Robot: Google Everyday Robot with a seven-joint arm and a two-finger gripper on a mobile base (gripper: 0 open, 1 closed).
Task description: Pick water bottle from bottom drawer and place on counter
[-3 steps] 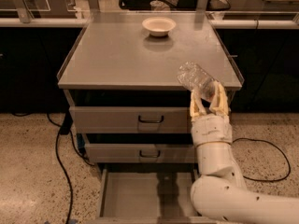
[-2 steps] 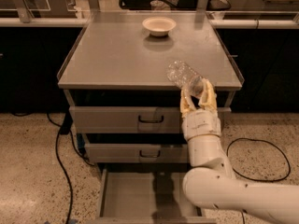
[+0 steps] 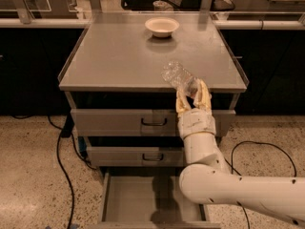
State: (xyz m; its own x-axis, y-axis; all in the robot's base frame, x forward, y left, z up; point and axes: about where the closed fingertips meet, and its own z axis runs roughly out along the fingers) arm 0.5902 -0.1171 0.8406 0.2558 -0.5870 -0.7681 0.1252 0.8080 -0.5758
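Camera view, one frame. Gripper (image 3: pixel 192 93) is at centre-right of the frame, right at the front edge of the counter (image 3: pixel 124 56), with its jaws closed narrow on one end of the water bottle (image 3: pixel 177 75). The bottle tilts up and to the left, its body over the front right part of the counter; I cannot tell whether it touches the surface. Bottom drawer (image 3: pixel 108 199), lower centre, stands pulled out. Bowl (image 3: pixel 162 26) is at top centre, well apart from the bottle. Judgement: the pick is done, the carry to the counter is in hand, and the release is not yet made. Next move calls for taking the bottle further in from the edge, lowering it until it rests, then opening the jaws. A round, light bottle may roll if let go tilted.
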